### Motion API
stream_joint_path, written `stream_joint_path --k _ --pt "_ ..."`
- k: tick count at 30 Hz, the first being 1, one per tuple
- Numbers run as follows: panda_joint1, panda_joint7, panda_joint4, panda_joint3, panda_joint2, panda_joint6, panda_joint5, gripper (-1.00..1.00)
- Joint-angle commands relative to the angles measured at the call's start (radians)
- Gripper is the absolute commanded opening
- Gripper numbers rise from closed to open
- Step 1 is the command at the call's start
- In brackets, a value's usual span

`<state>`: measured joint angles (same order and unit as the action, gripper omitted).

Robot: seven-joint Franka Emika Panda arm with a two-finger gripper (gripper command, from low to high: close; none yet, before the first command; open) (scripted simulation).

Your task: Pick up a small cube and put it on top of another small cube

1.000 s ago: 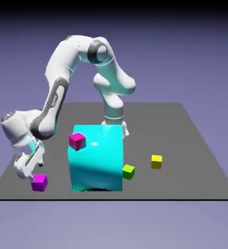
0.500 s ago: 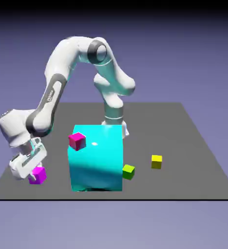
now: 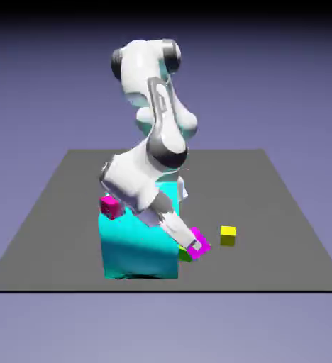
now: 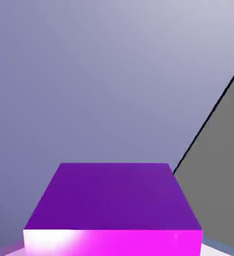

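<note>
My gripper (image 3: 196,245) is shut on the small purple-magenta cube (image 3: 198,246), carried above the table just right of the big cyan block (image 3: 137,237). That cube (image 4: 113,210) fills the lower half of the hand view and hides my fingertips. The yellow cube (image 3: 228,235) rests on the table a short way toward the exterior view's right of the gripper, apart from it. The hand view is tilted, showing mostly backdrop and a wedge of table (image 4: 224,150).
A pinker magenta cube (image 3: 111,206) sits on the cyan block's top left corner. The lime green cube (image 3: 184,254) lies on the table right under the held cube, mostly hidden by it. My arm crosses over the block.
The arm swung from the table's left side across the cyan block to its right. The purple-magenta cube left the table and travelled with the gripper.
</note>
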<state>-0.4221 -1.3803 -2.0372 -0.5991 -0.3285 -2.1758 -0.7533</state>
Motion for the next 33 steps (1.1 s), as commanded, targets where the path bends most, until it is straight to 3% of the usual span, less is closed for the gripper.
stream_joint_path --k 1,15,22,28,29,33 --pt "0.033 0.025 -0.035 -0.029 0.029 -0.003 0.023 -1.00" --pt "0.481 0.343 -0.541 0.090 0.330 -0.173 0.619 -1.00" --pt "0.492 0.351 -0.554 0.096 0.337 -0.178 0.637 -1.00" --pt "0.543 0.266 -0.592 0.158 0.146 -0.391 0.755 -1.00" --pt "0.543 0.266 -0.592 0.158 0.146 -0.391 0.755 1.00" --pt "0.514 0.314 -0.571 0.123 0.255 -0.269 0.687 1.00"
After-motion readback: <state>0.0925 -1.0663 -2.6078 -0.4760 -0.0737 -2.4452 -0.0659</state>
